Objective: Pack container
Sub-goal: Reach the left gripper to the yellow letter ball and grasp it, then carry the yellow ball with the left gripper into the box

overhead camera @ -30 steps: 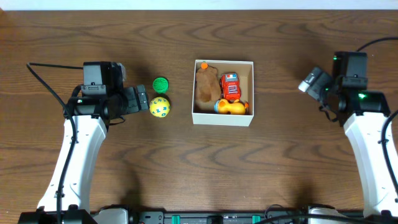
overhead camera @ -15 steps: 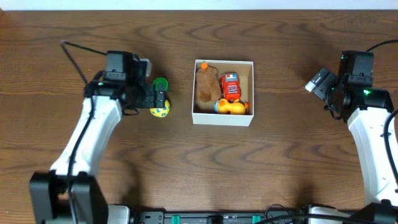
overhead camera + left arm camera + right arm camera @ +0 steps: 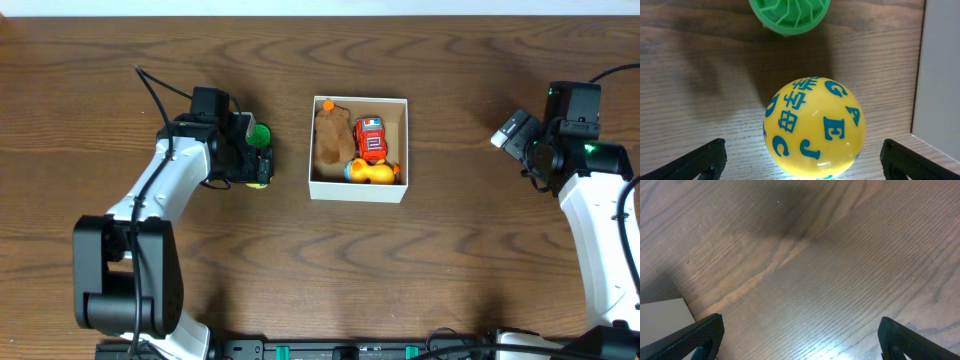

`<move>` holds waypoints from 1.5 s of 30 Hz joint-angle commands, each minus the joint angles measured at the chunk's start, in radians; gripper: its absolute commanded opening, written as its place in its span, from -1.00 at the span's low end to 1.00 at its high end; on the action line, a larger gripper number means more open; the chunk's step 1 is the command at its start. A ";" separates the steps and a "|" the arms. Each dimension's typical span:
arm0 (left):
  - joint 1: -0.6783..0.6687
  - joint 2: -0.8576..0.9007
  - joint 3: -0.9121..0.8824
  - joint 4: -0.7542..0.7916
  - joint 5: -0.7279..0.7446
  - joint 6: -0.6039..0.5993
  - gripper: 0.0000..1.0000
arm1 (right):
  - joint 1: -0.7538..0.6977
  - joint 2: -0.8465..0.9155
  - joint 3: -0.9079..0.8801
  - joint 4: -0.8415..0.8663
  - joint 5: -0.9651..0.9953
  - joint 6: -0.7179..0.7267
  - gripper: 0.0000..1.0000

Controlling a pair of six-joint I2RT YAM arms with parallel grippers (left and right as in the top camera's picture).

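Reaching for the yellow ball (image 3: 812,127): the left gripper (image 3: 802,161) straddled it, wide open, gripping nothing.
Next move probably needed closing on the ball, then lifting it to the container (image 3: 358,191); the right gripper (image 3: 800,340) hung open, empty.

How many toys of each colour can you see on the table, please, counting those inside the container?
Yellow: 2, ball and duck
Green: 1, round toy
Red: 1, truck
Brown: 1, plush
Total: 5, three inside the container
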 commanded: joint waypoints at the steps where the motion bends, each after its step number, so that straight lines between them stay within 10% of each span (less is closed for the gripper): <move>1: -0.012 0.044 0.013 0.010 -0.024 0.027 0.96 | -0.006 0.007 0.000 0.002 0.003 -0.005 0.98; 5: -0.030 0.078 0.013 0.044 -0.027 0.027 0.99 | -0.006 0.007 0.000 0.002 0.003 -0.005 0.98; 12: -0.057 0.093 0.014 0.072 -0.027 0.025 0.37 | -0.006 0.007 0.000 0.002 0.003 -0.005 0.98; 27: -0.129 -0.111 0.301 -0.200 -0.027 0.015 -0.29 | -0.006 0.007 0.000 0.002 0.003 -0.005 0.99; 42: -0.414 0.024 0.313 -0.139 -0.076 -0.015 -0.26 | -0.006 0.007 0.000 0.002 0.003 -0.005 0.98; 45: -0.428 0.058 0.313 -0.131 -0.076 -0.020 0.63 | -0.006 0.007 0.000 0.002 0.003 -0.005 0.98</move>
